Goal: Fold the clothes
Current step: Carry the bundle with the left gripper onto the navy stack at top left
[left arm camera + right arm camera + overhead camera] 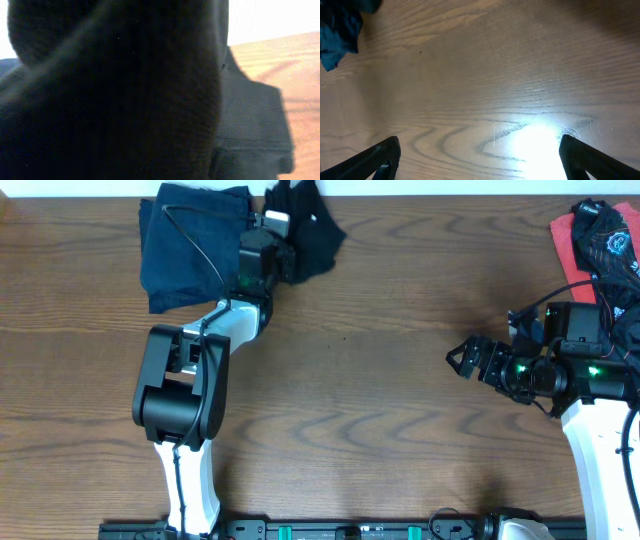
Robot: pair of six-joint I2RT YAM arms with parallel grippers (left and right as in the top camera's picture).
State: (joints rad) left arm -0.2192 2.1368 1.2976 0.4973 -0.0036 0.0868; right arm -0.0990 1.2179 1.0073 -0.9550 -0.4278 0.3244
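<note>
**A:** On the near right of the brown wooden table (400, 300), how does the right gripper (462, 360) stand?

**B:** Jaws spread wide over the wood, holding nothing.

**A:** And further back?

**B:** At the far edge the left gripper (283, 225) is pinched tight on a crumpled black fabric T-shirt (315, 225), just beside a folded dark navy T-shirt (185, 240) on its left. A heap of coral-red and black shirts (580, 230) lies in the far right corner.

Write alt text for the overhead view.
Over a wooden table, the left gripper is closed on a crumpled black T-shirt beside a folded navy shirt at the far edge. The right gripper hangs open above bare wood, near a black and coral-red pile.
</note>
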